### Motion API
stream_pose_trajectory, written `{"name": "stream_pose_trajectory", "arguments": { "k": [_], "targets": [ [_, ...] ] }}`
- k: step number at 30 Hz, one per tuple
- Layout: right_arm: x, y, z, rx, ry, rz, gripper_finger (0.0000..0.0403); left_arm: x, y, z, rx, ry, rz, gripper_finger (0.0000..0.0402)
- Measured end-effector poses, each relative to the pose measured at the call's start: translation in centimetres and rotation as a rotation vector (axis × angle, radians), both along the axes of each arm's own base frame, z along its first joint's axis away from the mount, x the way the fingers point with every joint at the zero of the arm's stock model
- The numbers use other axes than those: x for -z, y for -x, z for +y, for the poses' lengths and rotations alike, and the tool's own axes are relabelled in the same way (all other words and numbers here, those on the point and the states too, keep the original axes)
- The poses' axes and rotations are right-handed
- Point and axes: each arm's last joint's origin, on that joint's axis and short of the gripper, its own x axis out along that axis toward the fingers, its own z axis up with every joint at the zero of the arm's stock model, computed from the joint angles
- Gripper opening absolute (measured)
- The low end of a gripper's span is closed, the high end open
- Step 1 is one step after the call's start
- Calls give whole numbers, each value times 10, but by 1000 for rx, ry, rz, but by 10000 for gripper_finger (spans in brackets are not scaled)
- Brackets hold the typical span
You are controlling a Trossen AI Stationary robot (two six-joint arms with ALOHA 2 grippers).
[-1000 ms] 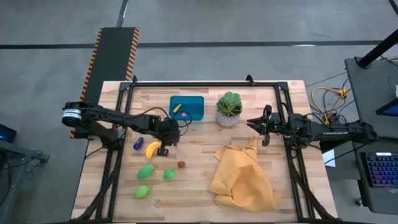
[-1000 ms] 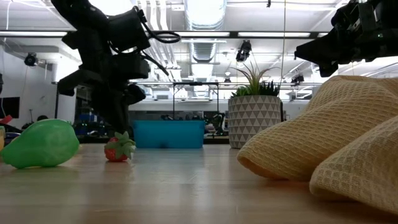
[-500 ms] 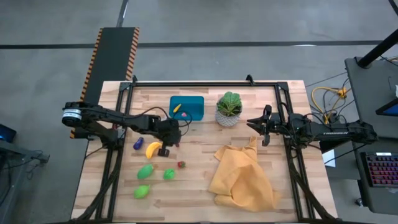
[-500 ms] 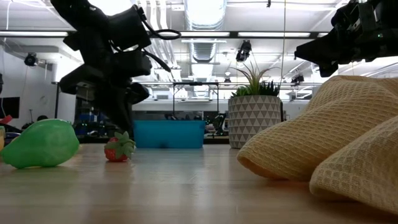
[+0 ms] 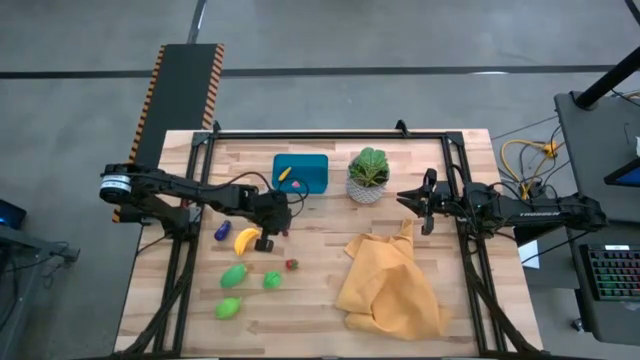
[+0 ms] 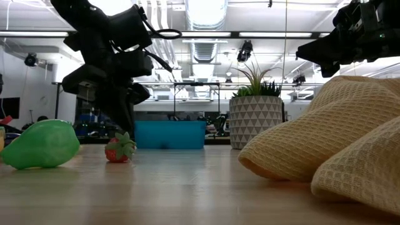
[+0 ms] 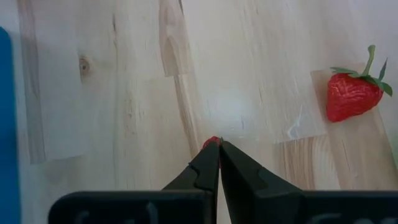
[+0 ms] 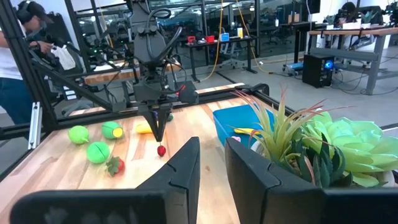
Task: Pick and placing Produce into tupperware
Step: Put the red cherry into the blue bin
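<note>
a tiny red piece [image 7: 212, 142] is lying on the table just beyond the very tips of the left gripper [image 7: 219, 147], whose fingers are clenched tight on nothing just above the bare wood of the table [image 7: 124, 112]. in the right wrist view the same red bit [image 8: 161, 150] is being seen lying just below the end of the downward-pointing gripper. a strawberry [image 7: 352, 94] is lying nearby on the wood, and a banana [image 5: 245, 239] and three green pieces [image 5: 234, 274] are being left beside and in front of the arm. farther back, the teal tupperware [image 5: 312, 172] is waiting with a yellow piece [image 5: 285, 175] already inside, next to the potted plant [image 5: 368, 175]. the right gripper [image 8: 211, 163] is being held idle and empty with fingers parted, by the yellow cloth [image 5: 390, 285]. the piece is not being gripped yet, and the left gripper has still to be opened before it can be grasped.
</note>
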Motion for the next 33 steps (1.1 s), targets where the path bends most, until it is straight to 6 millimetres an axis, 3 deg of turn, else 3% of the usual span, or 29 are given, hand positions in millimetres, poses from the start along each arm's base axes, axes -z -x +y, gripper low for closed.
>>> {"name": "stream_pose_trajectory", "arguments": {
  "k": [11,22,33],
  "targets": [
    [0,0,0,0,0,1,68,0,-1,0,-22,13,-4,86],
    [0,0,0,1,-16,1,68,6,5,2,-76,-18,40,108],
    [0,0,0,0,-15,1,68,14,6,4,-83,-45,87,214]
  ]
}}
